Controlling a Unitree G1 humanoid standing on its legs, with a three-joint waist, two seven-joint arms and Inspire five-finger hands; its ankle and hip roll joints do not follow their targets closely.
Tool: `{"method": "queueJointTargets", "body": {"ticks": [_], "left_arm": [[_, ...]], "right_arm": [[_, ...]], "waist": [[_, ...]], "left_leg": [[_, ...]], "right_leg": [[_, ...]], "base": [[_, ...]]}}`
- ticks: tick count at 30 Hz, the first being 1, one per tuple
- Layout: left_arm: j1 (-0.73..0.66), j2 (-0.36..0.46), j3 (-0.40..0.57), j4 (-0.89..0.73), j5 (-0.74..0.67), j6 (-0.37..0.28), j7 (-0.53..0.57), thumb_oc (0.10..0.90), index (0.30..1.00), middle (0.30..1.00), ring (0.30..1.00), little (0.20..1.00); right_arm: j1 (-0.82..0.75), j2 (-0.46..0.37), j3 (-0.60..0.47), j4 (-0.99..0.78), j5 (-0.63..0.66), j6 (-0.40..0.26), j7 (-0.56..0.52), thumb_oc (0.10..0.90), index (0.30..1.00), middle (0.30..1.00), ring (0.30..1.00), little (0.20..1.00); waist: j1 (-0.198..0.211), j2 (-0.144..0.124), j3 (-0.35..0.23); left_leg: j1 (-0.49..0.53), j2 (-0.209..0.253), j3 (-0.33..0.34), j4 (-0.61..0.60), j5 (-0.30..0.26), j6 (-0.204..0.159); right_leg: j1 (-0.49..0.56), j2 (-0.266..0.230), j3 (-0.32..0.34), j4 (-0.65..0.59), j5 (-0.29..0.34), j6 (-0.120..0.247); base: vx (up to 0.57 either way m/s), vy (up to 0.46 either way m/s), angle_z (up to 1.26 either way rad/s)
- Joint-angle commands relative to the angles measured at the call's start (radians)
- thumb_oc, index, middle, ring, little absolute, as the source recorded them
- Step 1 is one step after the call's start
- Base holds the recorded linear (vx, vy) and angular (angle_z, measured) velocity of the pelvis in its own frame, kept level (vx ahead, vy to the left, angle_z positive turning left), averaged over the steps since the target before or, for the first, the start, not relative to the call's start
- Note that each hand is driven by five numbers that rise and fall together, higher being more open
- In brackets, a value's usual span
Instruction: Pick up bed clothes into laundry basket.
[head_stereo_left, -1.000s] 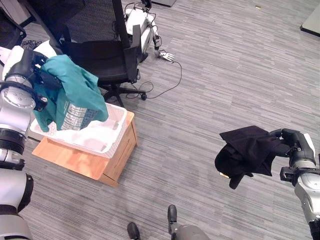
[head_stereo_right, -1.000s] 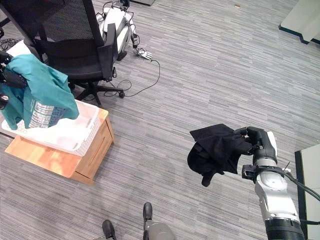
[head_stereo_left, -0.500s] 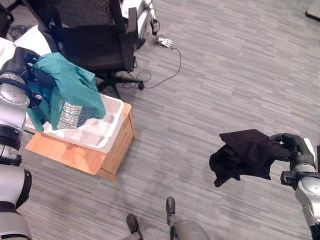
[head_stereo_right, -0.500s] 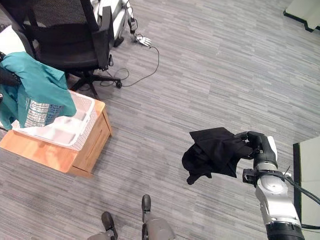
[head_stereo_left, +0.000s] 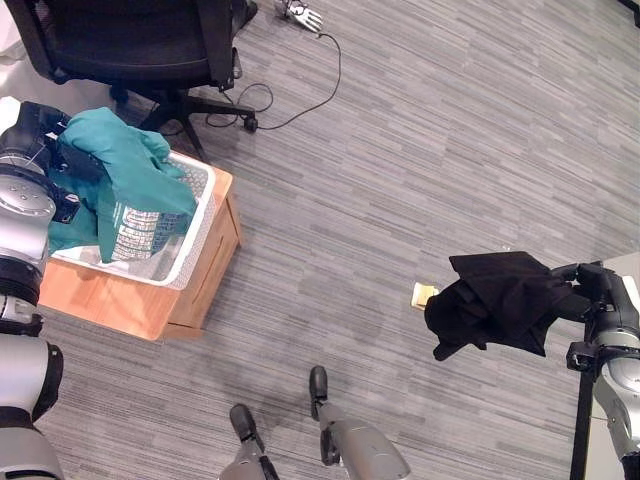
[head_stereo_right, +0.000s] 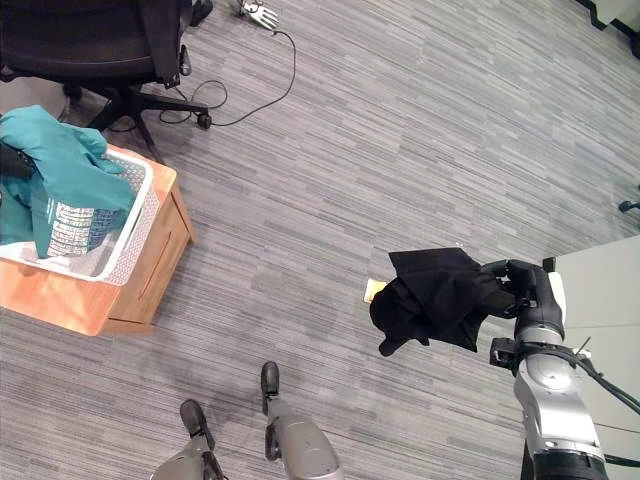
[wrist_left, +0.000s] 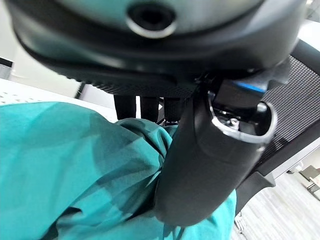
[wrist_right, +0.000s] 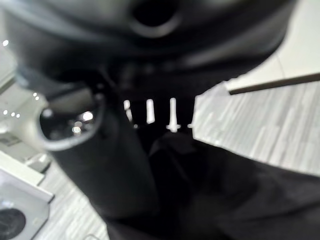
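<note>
Fingers of your left hand (head_stereo_left: 45, 150) are clenching a teal shirt (head_stereo_left: 125, 175) that is hanging down into the white laundry basket (head_stereo_left: 190, 235), which is sitting on a wooden box (head_stereo_left: 150, 300) beside a black office chair (head_stereo_left: 130, 40). Your right hand (head_stereo_right: 525, 290) is gripping a bunched black garment (head_stereo_right: 435, 298) in the air over the grey floor (head_stereo_left: 420, 150), well apart from the basket.

Teal garment (head_stereo_left: 128, 170), crumpled, draped over the near-left rim of the white perforated laundry basket (head_stereo_left: 197, 222). Black garment (head_stereo_left: 497, 300), bunched, hanging above the floor, well apart.
</note>
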Motion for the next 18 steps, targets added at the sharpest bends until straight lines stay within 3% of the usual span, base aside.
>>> {"method": "queueJointTargets", "body": {"ticks": [1,9,10,18], "left_arm": [[-0.096,0.033,0.065,0.002,-0.015,-0.055,0.1,0.4,0.3,0.3,0.3,0.3],[-0.1,0.031,0.061,-0.02,0.003,-0.055,0.102,0.4,0.3,0.3,0.3,0.3],[-0.109,0.025,0.059,-0.009,0.013,-0.047,0.115,0.8,0.9,0.9,0.9,0.9],[-0.104,0.033,0.081,-0.046,-0.024,-0.058,0.126,0.8,0.9,0.9,0.9,0.9]], "right_arm": [[-0.023,-0.053,-0.163,-0.065,-0.015,-0.099,-0.074,0.4,0.3,0.3,0.3,0.3],[-0.037,-0.06,-0.153,-0.059,-0.023,-0.094,-0.067,0.4,0.3,0.3,0.3,0.3],[-0.04,-0.062,-0.144,-0.057,-0.025,-0.095,-0.066,0.4,0.3,0.3,0.3,0.3],[-0.037,-0.064,-0.154,-0.054,-0.02,-0.091,-0.063,0.4,0.3,0.3,0.3,0.3]], "waist": [[0.003,0.03,-0.059],[0.004,0.043,-0.06],[0.003,0.047,-0.062],[0.007,0.058,-0.07]], "left_leg": [[-0.007,0.005,0.008,-0.001,-0.02,-0.01],[0.0,0.002,0.007,-0.001,-0.024,-0.009],[0.005,0.0,0.009,-0.001,-0.025,-0.009],[0.021,-0.001,0.009,-0.001,-0.03,-0.009]], "right_leg": [[0.044,-0.032,0.007,0.002,-0.031,0.17],[0.047,-0.033,0.008,0.002,-0.032,0.17],[0.051,-0.033,0.011,0.002,-0.032,0.17],[0.063,-0.034,0.012,0.002,-0.034,0.172]], "base": [[-0.02,0.039,-0.04],[0.0,0.0,0.0],[-0.01,0.011,0.04],[0.0,0.003,0.01]]}}
